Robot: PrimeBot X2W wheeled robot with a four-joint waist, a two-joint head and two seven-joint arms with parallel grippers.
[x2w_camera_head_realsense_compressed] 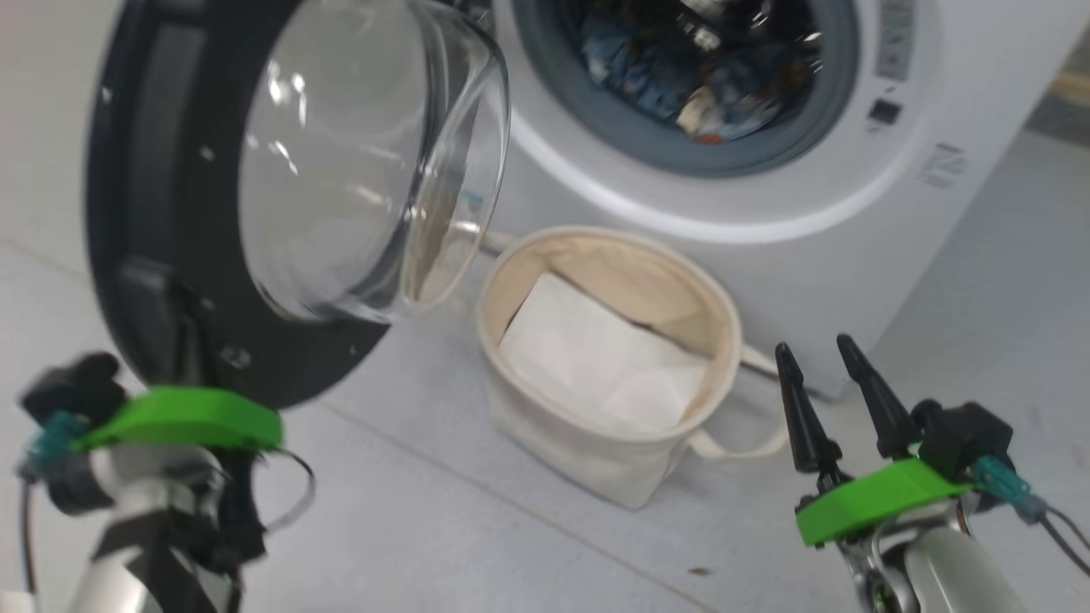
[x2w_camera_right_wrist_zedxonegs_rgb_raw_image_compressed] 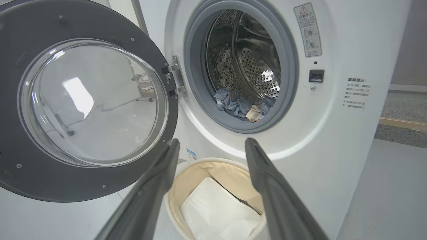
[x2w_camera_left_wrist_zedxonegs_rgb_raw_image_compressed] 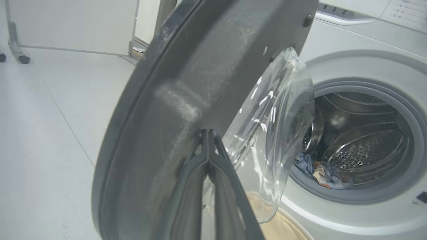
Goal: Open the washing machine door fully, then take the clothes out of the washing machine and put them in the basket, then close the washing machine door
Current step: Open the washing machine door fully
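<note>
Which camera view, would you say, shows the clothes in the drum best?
The right wrist view: the clothes lie sharp and unobstructed inside the washing machine. The head view has them blurred at the top edge; the left wrist view has a small heap just past the glass of the washing machine door.

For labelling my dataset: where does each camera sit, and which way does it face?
Left wrist view: on the left arm, close to the washing machine door; the shut left gripper points at it.
Right wrist view: on the right arm, facing the washing machine and basket below; open right gripper.
Head view: high, looking down on door and basket; both grippers low.
All share the clothes in the drum.
</note>
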